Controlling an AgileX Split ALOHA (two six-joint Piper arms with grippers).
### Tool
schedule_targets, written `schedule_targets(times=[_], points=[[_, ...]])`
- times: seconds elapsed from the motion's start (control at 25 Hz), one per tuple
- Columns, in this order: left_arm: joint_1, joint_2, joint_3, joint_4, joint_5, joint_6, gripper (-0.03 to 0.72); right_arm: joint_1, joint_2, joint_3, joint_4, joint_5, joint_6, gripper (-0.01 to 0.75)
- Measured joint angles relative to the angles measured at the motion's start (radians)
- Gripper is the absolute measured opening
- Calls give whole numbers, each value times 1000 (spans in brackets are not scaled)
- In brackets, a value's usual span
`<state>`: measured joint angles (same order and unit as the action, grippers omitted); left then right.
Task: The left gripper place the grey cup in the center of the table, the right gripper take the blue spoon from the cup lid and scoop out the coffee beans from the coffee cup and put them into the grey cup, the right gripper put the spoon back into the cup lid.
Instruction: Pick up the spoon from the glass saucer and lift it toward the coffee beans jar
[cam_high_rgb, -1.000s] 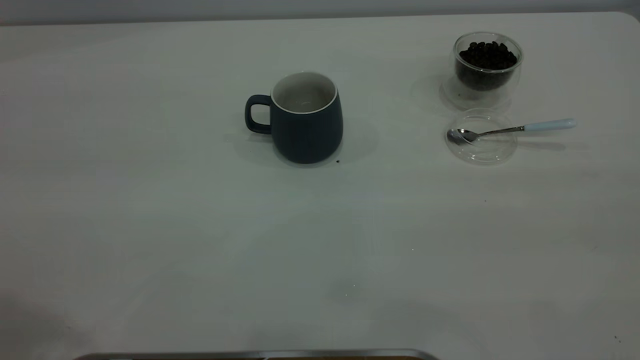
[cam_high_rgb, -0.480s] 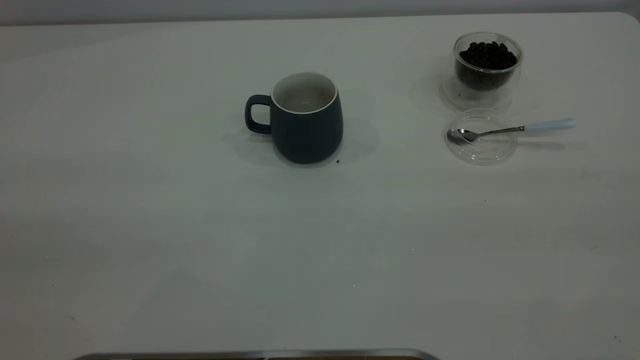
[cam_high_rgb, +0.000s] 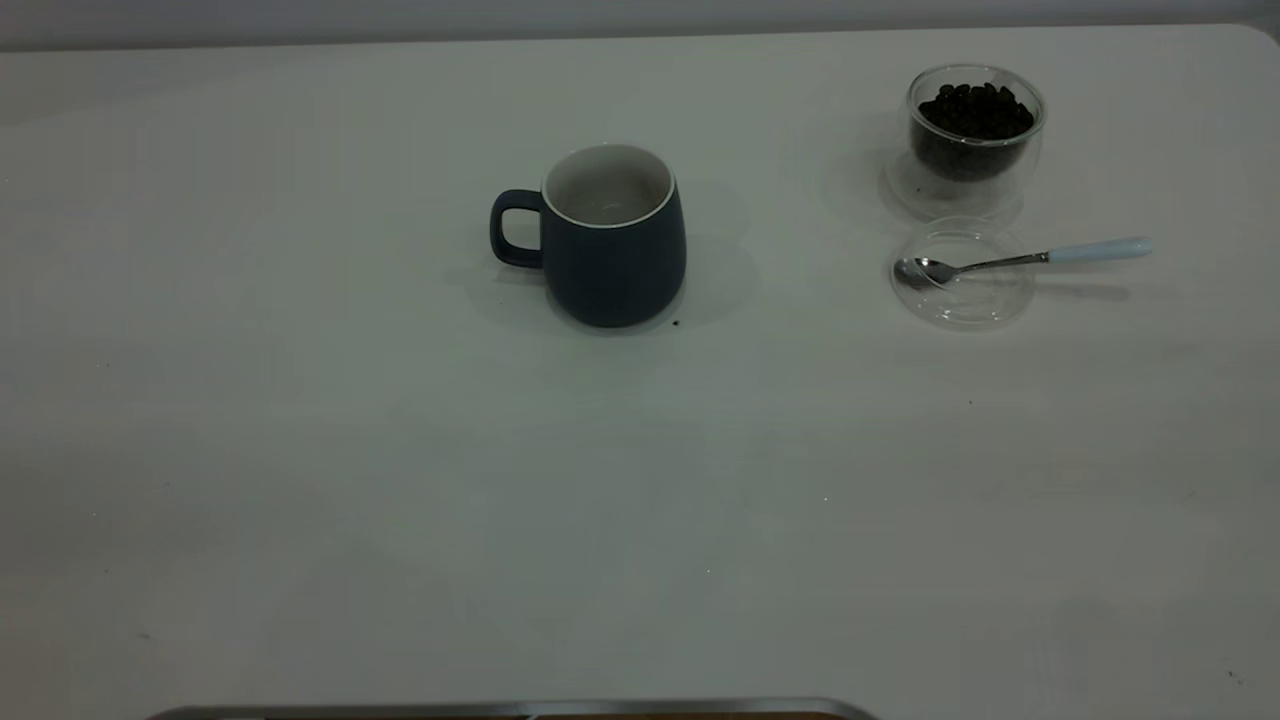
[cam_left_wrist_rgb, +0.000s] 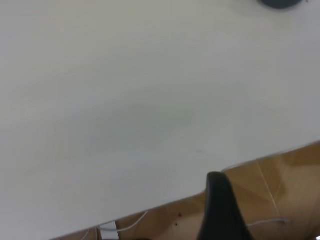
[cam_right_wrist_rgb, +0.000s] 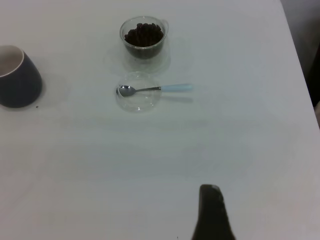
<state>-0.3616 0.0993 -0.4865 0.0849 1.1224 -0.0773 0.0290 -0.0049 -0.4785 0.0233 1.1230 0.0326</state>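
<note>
The grey cup (cam_high_rgb: 612, 240) stands upright out in the middle of the table (cam_high_rgb: 300, 450), handle turned toward the left arm's side, its pale inside bare, and a tiny dark speck (cam_high_rgb: 676, 323) lies on the table right at its foot. Off toward the right arm's side of that cup, well apart from it, sits the coffee cup (cam_high_rgb: 972, 135), heaped with coffee beans (cam_high_rgb: 975, 112). Just in front of the glass, nearly touching it, lies the cup lid (cam_high_rgb: 962, 280), and the blue spoon (cam_high_rgb: 1020, 260) rests across it: bowl inside the lid, pale handle sticking out past the rim, away from the grey cup. Neither arm shows from outside. The right gripper (cam_right_wrist_rgb: 212, 212) hangs over bare table, well short of the lid, only one dark finger showing, so I cannot tell how its fingers are set. The left gripper (cam_left_wrist_rgb: 220, 207) sits back at the table's edge, far from the grey cup, and its finger setting cannot be told either.
</note>
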Motion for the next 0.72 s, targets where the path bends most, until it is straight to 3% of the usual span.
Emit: schedule_targets(times=[0.12, 0.36, 0.48, 0.72], points=[[74, -16, 0, 1, 1, 1, 555, 0, 0, 0, 0, 0, 0, 577], [308, -81, 0, 2, 6, 1, 555, 0, 0, 0, 0, 0, 0, 577], [389, -117, 0, 2, 10, 1, 555, 0, 0, 0, 0, 0, 0, 577], [413, -118, 0, 2, 12, 2, 555, 0, 0, 0, 0, 0, 1, 577]])
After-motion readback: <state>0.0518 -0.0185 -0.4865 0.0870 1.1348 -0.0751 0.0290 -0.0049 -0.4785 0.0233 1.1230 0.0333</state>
